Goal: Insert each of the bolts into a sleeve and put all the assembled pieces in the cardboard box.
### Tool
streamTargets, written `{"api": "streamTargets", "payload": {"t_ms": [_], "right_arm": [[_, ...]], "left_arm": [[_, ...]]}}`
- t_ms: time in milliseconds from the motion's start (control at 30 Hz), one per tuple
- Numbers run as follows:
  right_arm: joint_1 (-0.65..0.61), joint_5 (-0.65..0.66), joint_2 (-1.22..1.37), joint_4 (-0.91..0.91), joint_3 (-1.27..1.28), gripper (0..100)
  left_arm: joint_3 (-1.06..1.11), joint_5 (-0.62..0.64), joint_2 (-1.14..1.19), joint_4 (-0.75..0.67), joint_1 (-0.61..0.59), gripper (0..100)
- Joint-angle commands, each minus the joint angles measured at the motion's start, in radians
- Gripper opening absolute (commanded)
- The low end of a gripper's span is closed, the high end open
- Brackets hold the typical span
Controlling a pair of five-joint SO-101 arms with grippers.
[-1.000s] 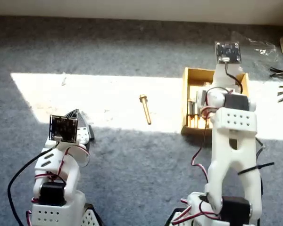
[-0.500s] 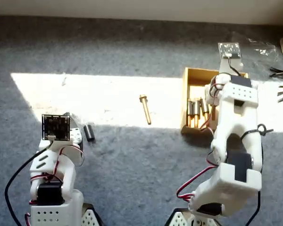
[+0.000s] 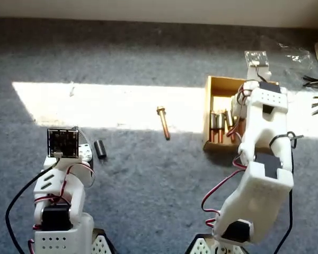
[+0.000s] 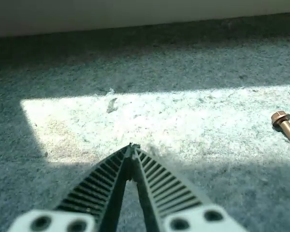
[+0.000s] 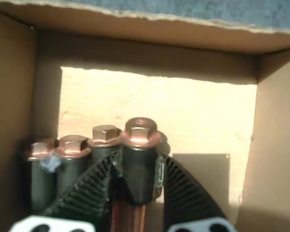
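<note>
My right arm (image 3: 262,137) stretches forward from its base, with the wrist tipped down over the box (image 3: 208,108). The right gripper (image 5: 139,166) is inside the box. Its fingers are clamped on the dark sleeve part of the held piece (image 5: 140,145), one on each side, and the copper bolt head sticks out past them toward the far wall. I can't tell whether this piece touches the box floor.

My left arm (image 3: 61,185) is folded back close to its base, with the wrist low over the carpet (image 3: 148,180). The left gripper (image 4: 131,147) has its fingers pressed together with nothing between them, and it points at the edge of a sunlit band.

By my count there are two arms and one box. The box holds four bolt-and-sleeve units. Three assembled pieces (image 5: 73,154) lie side by side along one wall, heads in a row, and the held piece is just beside the nearest of them.

One loose bolt (image 3: 162,123) lies in the sunlit band between the arms, well apart from the box. One loose sleeve (image 3: 99,148), black, lies in shadow just beside the left gripper.
</note>
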Motion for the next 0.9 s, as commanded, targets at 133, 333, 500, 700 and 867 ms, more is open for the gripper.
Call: {"api": "streamTargets", "payload": {"t_ms": [133, 333, 500, 700, 867], "right_arm": [[0.028, 0.025, 0.015, 0.002, -0.054, 1.0], [0.030, 0.025, 0.015, 0.004, -0.054, 1.2], [0.030, 0.025, 0.015, 0.004, -0.054, 14.0], [0.030, 0.026, 0.010, 0.004, -0.054, 19.7], [0.030, 0.026, -0.007, 0.004, -0.056, 19.7]], "left_arm": [[-0.013, -0.002, -0.008, -0.002, -0.002, 1], [-0.013, -0.002, -0.008, -0.002, -0.002, 1], [-0.012, -0.002, -0.008, -0.002, -0.002, 1], [-0.012, -0.002, -0.010, -0.002, -0.002, 1], [-0.012, -0.002, -0.012, -0.002, 0.007, 1]]}}
